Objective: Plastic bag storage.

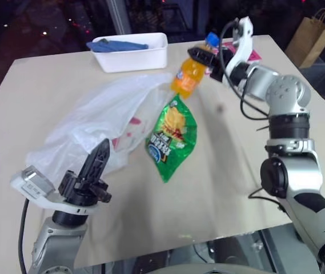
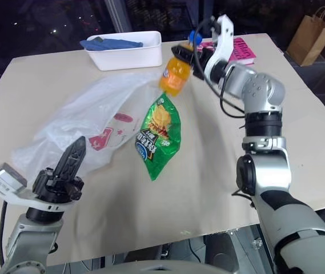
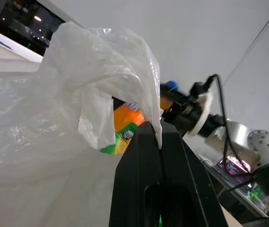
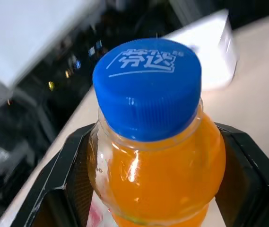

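Your plastic bag (image 1: pixel 102 123) sprawls crumpled, translucent white with red print, left of centre on the beige table (image 1: pixel 225 171). Your left gripper (image 1: pixel 96 162), lower left, is pressed together on its edge. Your right gripper (image 1: pixel 203 57), upper right, clamps an orange drink bottle (image 1: pixel 186 77) above the green chips packet (image 1: pixel 172 137); dark windows lie behind.

A large, thin, translucent white plastic bag (image 1: pixel 102 123) looks crinkly and faintly shiny. Just right of it, a green foil chips packet (image 1: pixel 172 137) is glossy. The clear plastic bottle of orange drink (image 4: pixel 158 161) gleams, with a ridged blue plastic cap (image 4: pixel 148 85). The beige surface (image 1: pixel 219 188) looks smooth and matt.
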Controlling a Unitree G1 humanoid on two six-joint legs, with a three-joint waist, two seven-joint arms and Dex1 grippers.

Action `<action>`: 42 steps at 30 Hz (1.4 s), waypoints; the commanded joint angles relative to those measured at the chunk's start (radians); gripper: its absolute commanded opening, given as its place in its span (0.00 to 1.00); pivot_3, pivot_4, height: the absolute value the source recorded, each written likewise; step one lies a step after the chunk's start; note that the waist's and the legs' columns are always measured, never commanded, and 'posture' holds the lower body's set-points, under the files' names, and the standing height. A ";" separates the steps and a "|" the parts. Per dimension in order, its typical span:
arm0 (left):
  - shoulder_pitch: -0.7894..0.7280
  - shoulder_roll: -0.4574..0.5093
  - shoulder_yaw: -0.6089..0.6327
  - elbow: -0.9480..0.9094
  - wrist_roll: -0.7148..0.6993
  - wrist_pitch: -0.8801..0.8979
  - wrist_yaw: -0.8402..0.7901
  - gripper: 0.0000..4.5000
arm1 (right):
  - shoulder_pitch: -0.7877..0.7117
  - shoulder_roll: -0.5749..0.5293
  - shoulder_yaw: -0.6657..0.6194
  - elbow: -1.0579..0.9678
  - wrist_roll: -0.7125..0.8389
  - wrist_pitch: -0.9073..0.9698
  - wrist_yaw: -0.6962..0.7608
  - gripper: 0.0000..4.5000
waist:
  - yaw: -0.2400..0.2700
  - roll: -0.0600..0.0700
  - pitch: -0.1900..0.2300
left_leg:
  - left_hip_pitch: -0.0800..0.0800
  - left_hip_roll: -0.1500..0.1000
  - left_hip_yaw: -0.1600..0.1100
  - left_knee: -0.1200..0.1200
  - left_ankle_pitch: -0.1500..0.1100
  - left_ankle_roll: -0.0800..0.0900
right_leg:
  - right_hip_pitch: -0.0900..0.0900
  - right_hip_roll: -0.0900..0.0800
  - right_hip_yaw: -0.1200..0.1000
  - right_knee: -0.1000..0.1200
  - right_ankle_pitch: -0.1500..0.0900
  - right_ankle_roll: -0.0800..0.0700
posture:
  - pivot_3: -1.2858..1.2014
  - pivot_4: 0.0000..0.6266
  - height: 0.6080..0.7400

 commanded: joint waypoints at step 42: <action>0.041 0.010 -0.238 0.013 0.026 0.024 -0.126 0.00 | -0.051 0.688 0.060 0.223 0.370 0.212 -0.350 0.97 | -0.035 0.000 -0.001 | 0.001 0.004 0.004 0.003 0.002 -0.003 | -0.005 0.005 0.006 0.011 0.001 -0.001 | 0.52 0.24 1.00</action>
